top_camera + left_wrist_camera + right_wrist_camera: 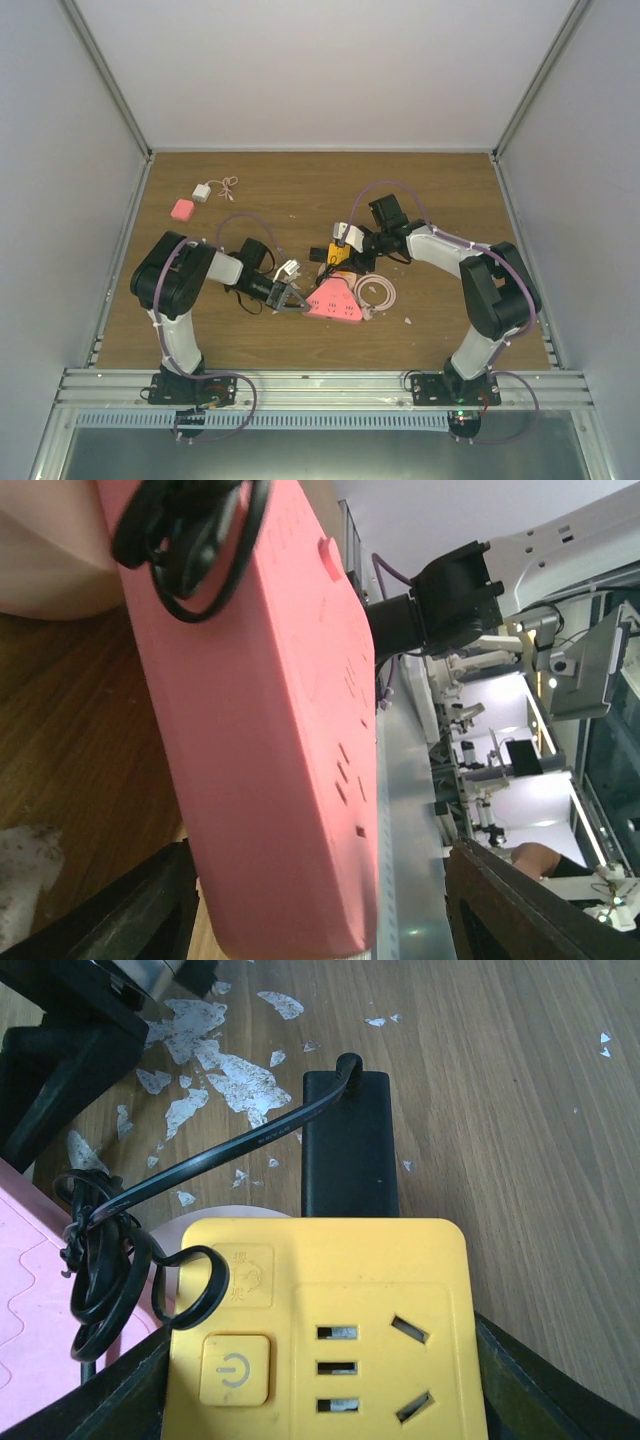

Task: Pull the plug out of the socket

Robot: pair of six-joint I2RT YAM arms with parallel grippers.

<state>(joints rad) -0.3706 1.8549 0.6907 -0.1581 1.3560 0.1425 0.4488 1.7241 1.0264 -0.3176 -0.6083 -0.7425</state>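
A yellow socket cube (330, 1300) sits between my right gripper's fingers (530, 1390), which press on both its sides. A black plug (348, 1145) is stuck in the cube's far side. Its black cable (100, 1270) coils to the left over a pink power strip (30, 1280). In the top view the right gripper (345, 247) holds the cube (338, 254) at mid table. My left gripper (320, 910) is open around the near end of the pink strip (270, 730), with a gap on one side. In the top view the left gripper (290, 298) is at the strip's (335, 302) left end.
A coiled pale pink cable (378, 292) lies right of the strip. A small white adapter (203, 191) and a pink block (182, 209) sit at the far left. White flakes (215, 1070) litter the wood. Side walls enclose the table.
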